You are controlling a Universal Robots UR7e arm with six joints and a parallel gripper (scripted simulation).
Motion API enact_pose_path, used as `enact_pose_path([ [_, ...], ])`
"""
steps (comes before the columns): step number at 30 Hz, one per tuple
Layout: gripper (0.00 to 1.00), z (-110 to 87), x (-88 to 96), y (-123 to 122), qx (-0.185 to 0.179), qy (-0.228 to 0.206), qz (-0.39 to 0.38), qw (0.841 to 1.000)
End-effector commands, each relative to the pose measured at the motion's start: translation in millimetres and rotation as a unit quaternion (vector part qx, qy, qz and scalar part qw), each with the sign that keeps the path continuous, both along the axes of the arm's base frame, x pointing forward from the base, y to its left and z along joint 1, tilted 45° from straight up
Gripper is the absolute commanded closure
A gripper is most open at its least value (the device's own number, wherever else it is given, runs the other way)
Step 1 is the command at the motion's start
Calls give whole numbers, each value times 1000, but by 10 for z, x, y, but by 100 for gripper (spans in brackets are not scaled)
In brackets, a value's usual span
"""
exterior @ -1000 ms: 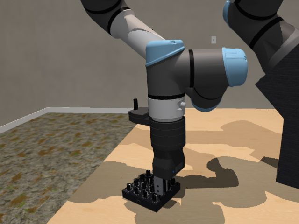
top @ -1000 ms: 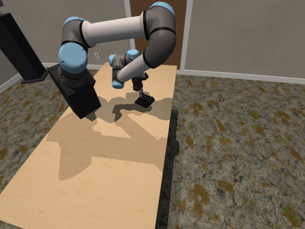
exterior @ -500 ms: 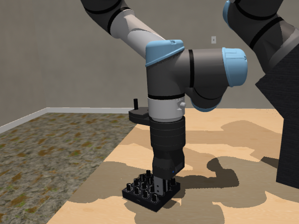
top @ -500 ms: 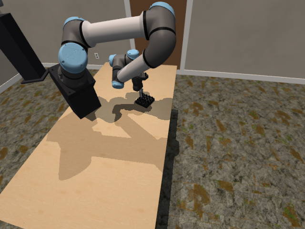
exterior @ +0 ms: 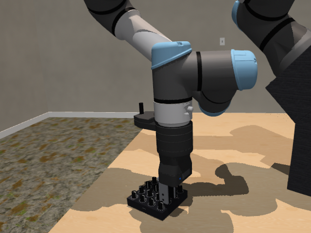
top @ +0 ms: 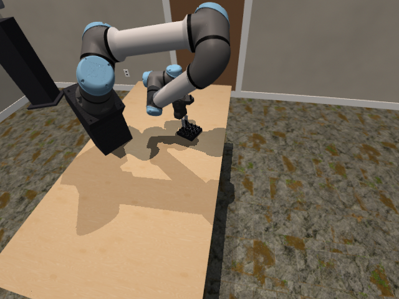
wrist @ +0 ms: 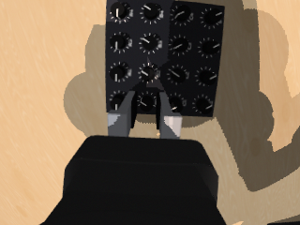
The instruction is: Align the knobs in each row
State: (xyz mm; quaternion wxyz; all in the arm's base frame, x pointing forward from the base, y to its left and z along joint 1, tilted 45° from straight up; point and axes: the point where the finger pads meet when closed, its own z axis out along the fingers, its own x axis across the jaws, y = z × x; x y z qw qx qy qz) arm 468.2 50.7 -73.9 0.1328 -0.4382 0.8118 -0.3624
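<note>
The black knob box (top: 187, 131) stands on its feet on the wooden table, toward the far right edge; it also shows in the exterior view (exterior: 157, 198) and in the wrist view (wrist: 164, 56). It carries a four-by-four grid of black knobs with white lines. My gripper (wrist: 146, 103) points straight down over the box. Its fingers are open and straddle one knob (wrist: 146, 101), in the row nearest the wrist camera, second from the left in that view. There is a gap on each side of the knob. The fingers hide part of the neighbouring knobs (exterior: 166, 198).
The arm's black base block (top: 100, 122) stands on the table left of the box, but right of it in the exterior view (exterior: 299, 150). The table's right edge (top: 225, 141) lies close beside the box. A dark stand (top: 22, 64) is on the floor at far left.
</note>
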Motion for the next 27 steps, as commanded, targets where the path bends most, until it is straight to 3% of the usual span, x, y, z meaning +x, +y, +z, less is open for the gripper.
enact_pose_path([
  [1,54,4,1,3,0,0,0,1000],
  [15,54,14,-7,10,0,0,0,1000],
  [27,54,182,-135,123,0,0,0,1000],
])
